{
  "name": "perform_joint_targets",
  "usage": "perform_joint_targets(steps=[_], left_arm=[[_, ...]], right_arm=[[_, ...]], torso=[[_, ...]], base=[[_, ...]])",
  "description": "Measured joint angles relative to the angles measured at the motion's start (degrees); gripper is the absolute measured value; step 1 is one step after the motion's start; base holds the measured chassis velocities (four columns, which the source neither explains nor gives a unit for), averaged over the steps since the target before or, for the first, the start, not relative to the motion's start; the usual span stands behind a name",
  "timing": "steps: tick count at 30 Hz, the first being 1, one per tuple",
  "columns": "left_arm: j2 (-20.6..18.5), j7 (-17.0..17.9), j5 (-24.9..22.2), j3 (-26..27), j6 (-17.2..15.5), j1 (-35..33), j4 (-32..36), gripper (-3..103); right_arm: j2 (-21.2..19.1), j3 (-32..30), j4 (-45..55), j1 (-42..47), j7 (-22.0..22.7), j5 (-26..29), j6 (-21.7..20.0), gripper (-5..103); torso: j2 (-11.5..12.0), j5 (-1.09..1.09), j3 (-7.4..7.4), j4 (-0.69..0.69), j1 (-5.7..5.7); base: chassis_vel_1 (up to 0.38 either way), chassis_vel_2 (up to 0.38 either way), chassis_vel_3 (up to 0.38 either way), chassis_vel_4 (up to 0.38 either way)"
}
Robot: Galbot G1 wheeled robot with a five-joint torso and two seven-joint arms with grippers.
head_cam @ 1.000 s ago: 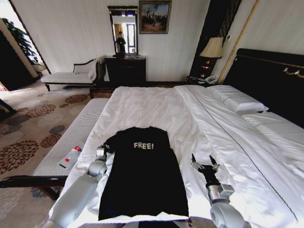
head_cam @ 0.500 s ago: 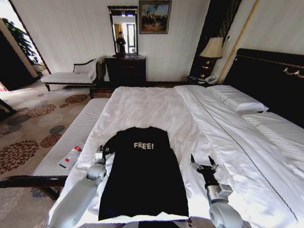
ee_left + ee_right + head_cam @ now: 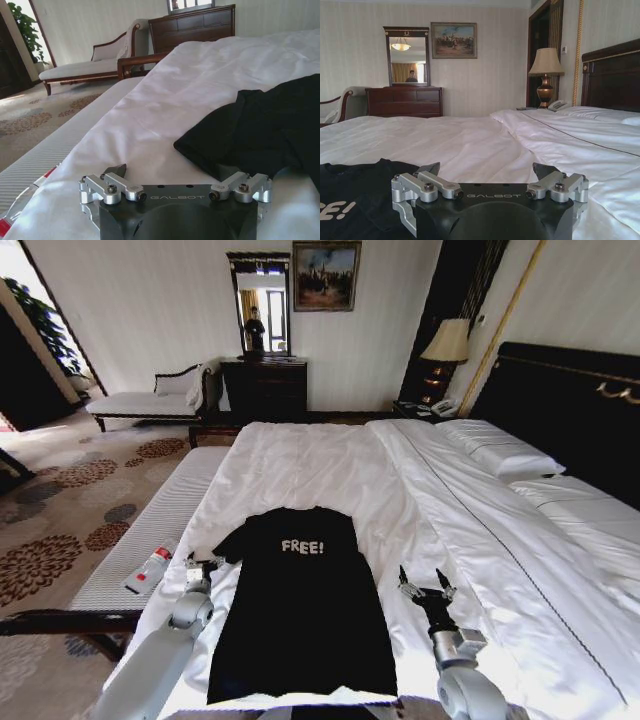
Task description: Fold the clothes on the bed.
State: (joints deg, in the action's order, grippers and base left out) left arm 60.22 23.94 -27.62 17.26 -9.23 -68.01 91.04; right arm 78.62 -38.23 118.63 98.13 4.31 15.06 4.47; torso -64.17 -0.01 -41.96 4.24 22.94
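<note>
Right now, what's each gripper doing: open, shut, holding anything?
Left gripper: open, holding nothing, beside the T-shirt's sleeve.
Right gripper: open, holding nothing, over the bed beside the T-shirt.

You are in a hotel-style bedroom: a large white bed (image 3: pixel 330 465), bedside lamp (image 3: pixel 446 343), dark dresser (image 3: pixel 264 388) with mirror (image 3: pixel 259 302), patterned carpet (image 3: pixel 60 500).
</note>
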Motion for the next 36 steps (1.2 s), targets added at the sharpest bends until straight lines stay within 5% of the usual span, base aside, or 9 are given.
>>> perform_joint_targets(steps=[8, 12, 23, 24, 30, 34, 36], left_arm=[[1.27, -3.76, -0.59, -0.66, 4.28, 0.82, 0.25, 97], [1.43, -3.83, -2.61, -0.97, 4.65, 2.34, 0.5, 77], [1.47, -3.83, -3.9, -1.79, 4.56, 3.77, -0.36, 44], [1.5, -3.83, -3.93, -1.57, 4.56, 3.68, -0.29, 34], [1.47, -3.8, -4.15, -0.6, 4.56, 3.18, -0.14, 50], [1.75, -3.79, -4.11, -0.08, 4.67, 3.35, -1.01, 73], [1.78, -3.8, -4.13, -0.09, 4.68, 3.52, -1.29, 73]], right_arm=[[0.15, 0.64, -0.26, 0.03, 0.0, -0.84, -0.06, 100], [0.18, 0.28, -0.26, 0.14, 0.0, -0.9, -0.06, 100], [0.2, -0.22, -0.21, 0.27, 0.04, -0.82, -0.31, 100], [0.2, -0.39, -0.15, 0.34, 0.04, -0.83, -0.33, 100], [0.04, -0.71, -0.08, 0.3, 0.07, -0.76, -0.41, 100], [0.06, -0.67, -0.04, 0.34, 0.09, -0.67, -0.52, 100], [0.06, -0.67, -0.02, 0.37, 0.09, -0.66, -0.52, 100]], torso=[[0.0, 0.0, 0.0, 0.02, 0.0], [0.0, 0.01, 0.0, 0.02, 0.0], [0.0, 0.01, 0.0, 0.02, 0.0], [0.0, 0.0, 0.0, 0.02, 0.0], [0.0, 0.0, 0.0, 0.01, 0.0], [0.0, 0.0, 0.0, 0.01, 0.0], [0.0, 0.0, 0.0, 0.01, 0.0]], base=[[0.0, 0.0, 0.0, 0.0], [0.0, 0.0, 0.0, 0.0], [0.0, 0.0, 0.0, 0.0], [0.0, 0.0, 0.0, 0.0], [0.0, 0.0, 0.0, 0.0], [0.0, 0.0, 0.0, 0.0], [0.0, 0.0, 0.0, 0.0]])
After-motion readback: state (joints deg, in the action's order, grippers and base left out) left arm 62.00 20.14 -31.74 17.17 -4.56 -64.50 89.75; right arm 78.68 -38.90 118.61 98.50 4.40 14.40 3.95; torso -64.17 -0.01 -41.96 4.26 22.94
